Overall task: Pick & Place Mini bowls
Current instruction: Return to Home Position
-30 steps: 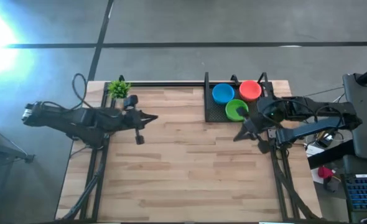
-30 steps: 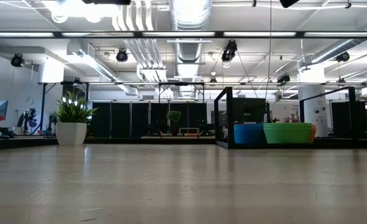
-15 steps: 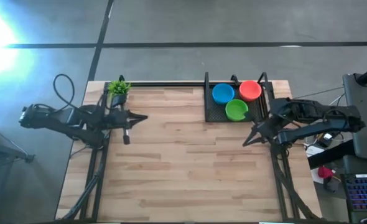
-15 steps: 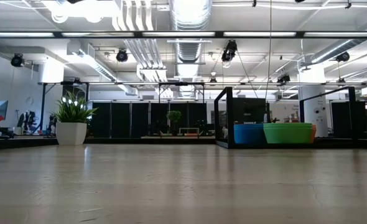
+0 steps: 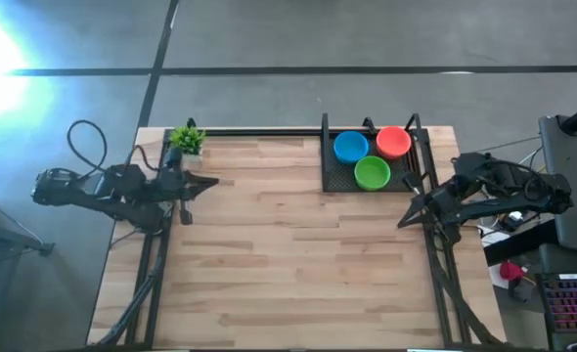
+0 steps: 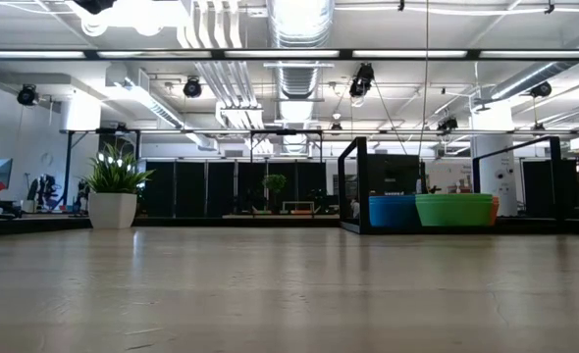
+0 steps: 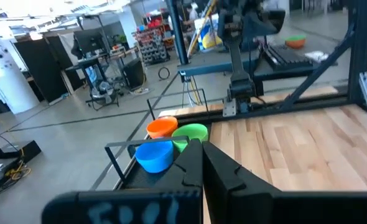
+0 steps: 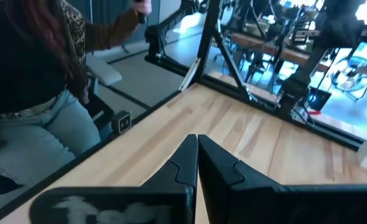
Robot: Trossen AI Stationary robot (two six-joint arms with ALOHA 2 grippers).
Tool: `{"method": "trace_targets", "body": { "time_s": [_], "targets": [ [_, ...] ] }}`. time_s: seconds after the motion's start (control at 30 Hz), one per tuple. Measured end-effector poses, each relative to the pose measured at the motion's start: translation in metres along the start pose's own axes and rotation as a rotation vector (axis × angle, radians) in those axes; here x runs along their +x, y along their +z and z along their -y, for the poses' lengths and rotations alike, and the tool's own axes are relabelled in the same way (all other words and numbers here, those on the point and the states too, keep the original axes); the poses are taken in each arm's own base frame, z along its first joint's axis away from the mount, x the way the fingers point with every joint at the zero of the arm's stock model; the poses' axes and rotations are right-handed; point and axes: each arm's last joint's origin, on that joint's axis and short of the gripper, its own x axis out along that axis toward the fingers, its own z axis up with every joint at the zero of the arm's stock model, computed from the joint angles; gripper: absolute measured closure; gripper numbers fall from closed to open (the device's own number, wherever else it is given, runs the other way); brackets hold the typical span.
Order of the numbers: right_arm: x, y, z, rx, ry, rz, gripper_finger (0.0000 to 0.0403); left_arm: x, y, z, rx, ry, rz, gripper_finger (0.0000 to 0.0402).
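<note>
Blue bowls (image 5: 350,147), orange bowls (image 5: 393,141) and green bowls (image 5: 372,173) sit in a black tray (image 5: 332,179) at the table's far right. How many are stacked in each colour does not show. The low view shows blue (image 6: 393,211), green (image 6: 454,209) and a sliver of orange (image 6: 493,209). My left gripper (image 5: 213,181) is shut, pointing right over the table's left edge, far from the bowls (image 7: 193,132). My right gripper (image 5: 403,223) is shut, at the right edge just near of the tray. In each wrist view the fingers (image 7: 202,152) (image 8: 196,144) meet.
A small potted plant (image 5: 186,140) stands at the far left corner, close behind my left arm, and shows in the low view (image 6: 115,186). A person (image 8: 40,81) stands beyond the table's edge in the right wrist view. Bare wood (image 5: 288,264) lies between the arms.
Both arms have drawn back from the table's middle. My left gripper has moved toward the left edge. My right gripper has moved toward the right and near edges, away from the green bowls. The bowls have stayed in the tray.
</note>
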Motion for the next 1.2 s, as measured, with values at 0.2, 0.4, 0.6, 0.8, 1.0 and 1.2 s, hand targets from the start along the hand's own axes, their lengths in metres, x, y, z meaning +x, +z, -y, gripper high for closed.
{"method": "trace_targets", "body": {
  "time_s": [0.2,0.4,0.6,0.8,1.0,1.2],
  "targets": [
    [-0.012,-0.005,-0.008,-0.022,-0.015,0.042,0.0394,-0.012,-0.008,-0.003,-0.020,0.008,0.037,0.0402],
    [-0.028,-0.004,-0.016,-0.055,-0.032,0.105,0.0394,-0.024,-0.010,-0.008,-0.043,0.026,0.088,0.0402],
    [-0.044,-0.004,-0.024,-0.088,-0.049,0.166,0.0394,-0.034,-0.011,-0.012,-0.056,0.030,0.121,0.0402],
    [-0.057,-0.005,-0.032,-0.116,-0.063,0.220,0.0394,-0.041,-0.011,-0.015,-0.057,0.032,0.146,0.0402],
    [-0.072,-0.008,-0.040,-0.143,-0.079,0.276,0.0394,-0.049,-0.011,-0.018,-0.054,0.041,0.177,0.0402],
    [-0.086,-0.011,-0.048,-0.145,-0.123,0.330,0.0394,-0.054,-0.012,-0.020,-0.056,0.042,0.183,0.0402]
  ]
}}
